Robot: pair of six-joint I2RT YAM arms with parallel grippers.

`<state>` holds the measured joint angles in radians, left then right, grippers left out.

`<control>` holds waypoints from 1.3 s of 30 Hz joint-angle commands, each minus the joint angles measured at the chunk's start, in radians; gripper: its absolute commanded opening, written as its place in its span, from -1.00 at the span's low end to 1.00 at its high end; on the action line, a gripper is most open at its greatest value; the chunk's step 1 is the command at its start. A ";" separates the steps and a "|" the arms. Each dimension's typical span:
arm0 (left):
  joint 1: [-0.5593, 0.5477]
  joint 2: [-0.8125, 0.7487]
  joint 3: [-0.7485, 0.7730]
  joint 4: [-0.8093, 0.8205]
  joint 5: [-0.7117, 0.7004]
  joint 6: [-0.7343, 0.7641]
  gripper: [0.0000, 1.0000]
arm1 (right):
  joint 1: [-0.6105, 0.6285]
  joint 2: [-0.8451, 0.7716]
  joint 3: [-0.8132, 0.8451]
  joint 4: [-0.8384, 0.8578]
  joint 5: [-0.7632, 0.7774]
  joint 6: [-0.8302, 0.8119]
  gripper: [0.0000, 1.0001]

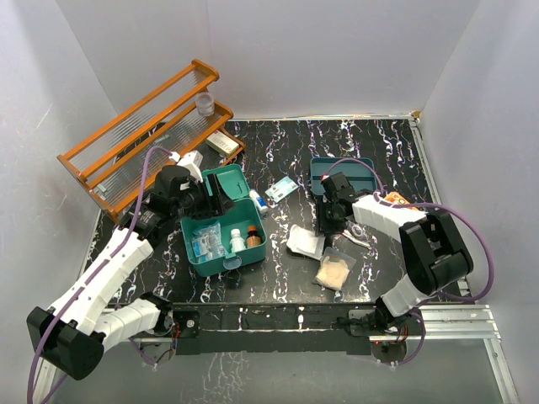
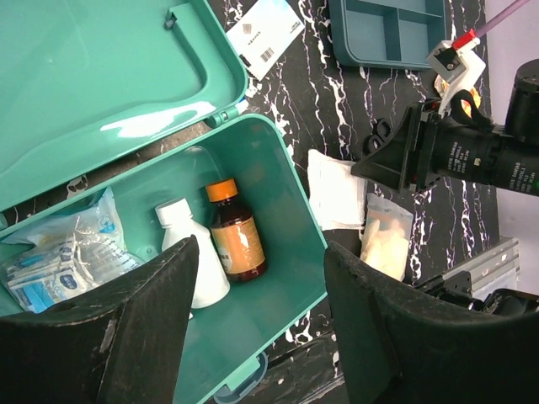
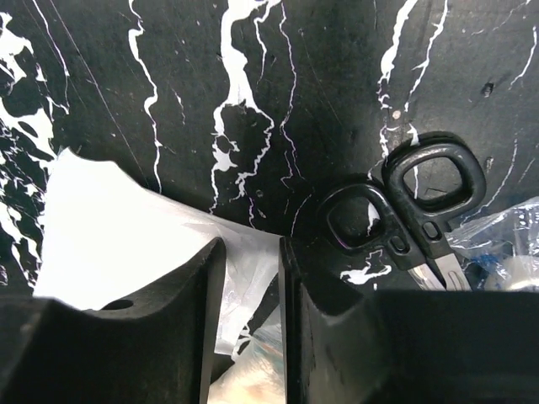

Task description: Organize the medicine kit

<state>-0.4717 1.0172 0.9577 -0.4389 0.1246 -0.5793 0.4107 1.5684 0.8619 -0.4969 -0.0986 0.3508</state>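
hovering over the open medicine kit (image 1: pixel 215 266), the left hand (image 2: pixel 261 252) has its fingers partly open. the kit sits at the front left of the worktop (image 1: pixel 278 147) with its lid tipped back, and it holds a brown bottle (image 2: pixel 236 240), a white bottle (image 2: pixel 189 257) and some sachets (image 2: pixel 59 261). the right hand (image 3: pixel 253 248) is low over the worktop, fingers nearly together and pinched on the plastic edge of a white packet (image 3: pixel 109 227), with black-handled scissors (image 3: pixel 404 202) just beside it.
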 commanded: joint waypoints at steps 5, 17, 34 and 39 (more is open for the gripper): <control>-0.004 -0.035 0.024 0.025 0.029 0.002 0.22 | 0.018 0.022 0.000 0.070 0.032 0.032 -0.85; -0.003 -0.090 -0.001 0.019 0.015 -0.008 0.28 | 0.027 -0.142 -0.008 0.166 0.062 0.080 -1.00; -0.004 -0.208 -0.115 0.204 0.148 0.009 0.87 | 0.028 -0.442 -0.013 0.320 0.093 0.264 -1.00; -0.004 -0.192 -0.167 0.343 0.242 -0.068 0.97 | 0.027 -0.555 -0.034 0.343 0.105 0.402 -1.00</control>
<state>-0.4717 0.8284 0.8215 -0.2474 0.2577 -0.5816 0.4320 1.0981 0.8459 -0.2379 -0.0216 0.6220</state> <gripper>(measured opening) 0.983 0.007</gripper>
